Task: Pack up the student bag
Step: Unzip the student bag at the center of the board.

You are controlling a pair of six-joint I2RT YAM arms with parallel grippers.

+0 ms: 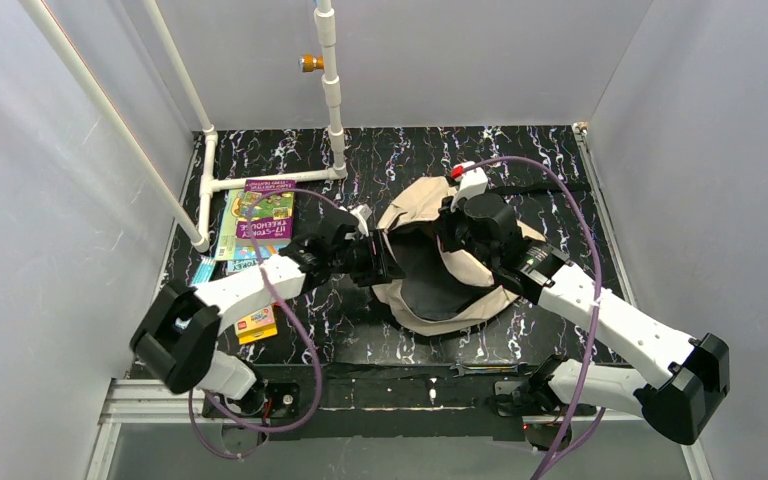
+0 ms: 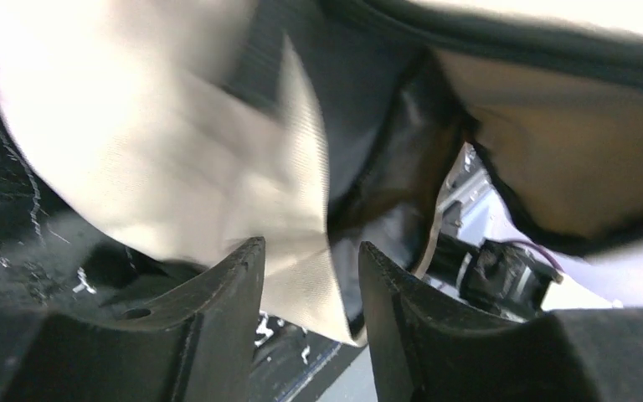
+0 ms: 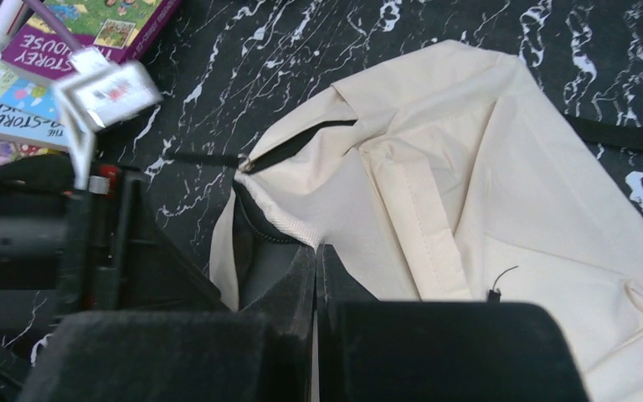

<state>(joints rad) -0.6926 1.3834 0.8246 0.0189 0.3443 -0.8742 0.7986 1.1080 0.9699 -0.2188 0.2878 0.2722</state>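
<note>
Left claw (image 2: pixel 308 270) was closing on a fold at the student bag's (image 1: pixel 418 203) left rim; right claw (image 3: pixel 316 261), fully closed, gripped its right rim on the worktop (image 1: pixel 530 160).

Colourful books (image 1: pixel 256 225) on black marbled table (image 1: pixel 520 160), beside white pipe frame (image 1: pixel 315 176).

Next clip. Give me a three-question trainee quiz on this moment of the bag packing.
1. True or false: the books lie inside the student bag.
2. In the top view, the books lie to which side of the bag? A left, B right, C on it.
3. Fill in: the right gripper holds the bag's ____.
Key: 1 false; 2 A; 3 fabric rim.
</note>
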